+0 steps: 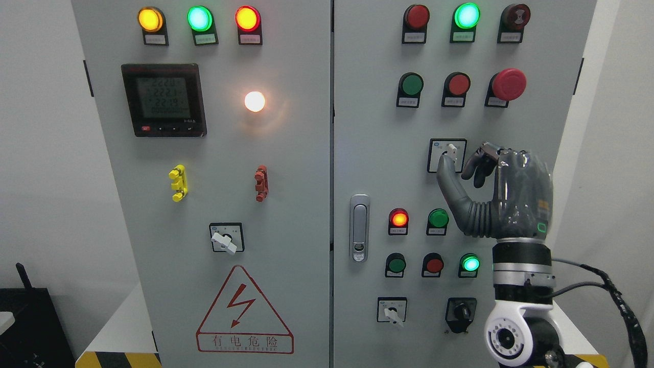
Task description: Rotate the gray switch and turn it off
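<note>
Right robot hand at gray switch, upper right door; thumb on its plate, fingers curled, grip not established. Three more rotary switches; handle left of hand.

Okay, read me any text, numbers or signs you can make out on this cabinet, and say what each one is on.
"有电危险", with a lightning bolt: red warning triangle, left door.
"2220", "2221", "2219", roughly; digits are dim: meter screen.
Small labels under the lamps and buttons, such as the one under the lit green lamp: too small to read.
Plate of the gray switch by the right hand: unreadable.
</note>
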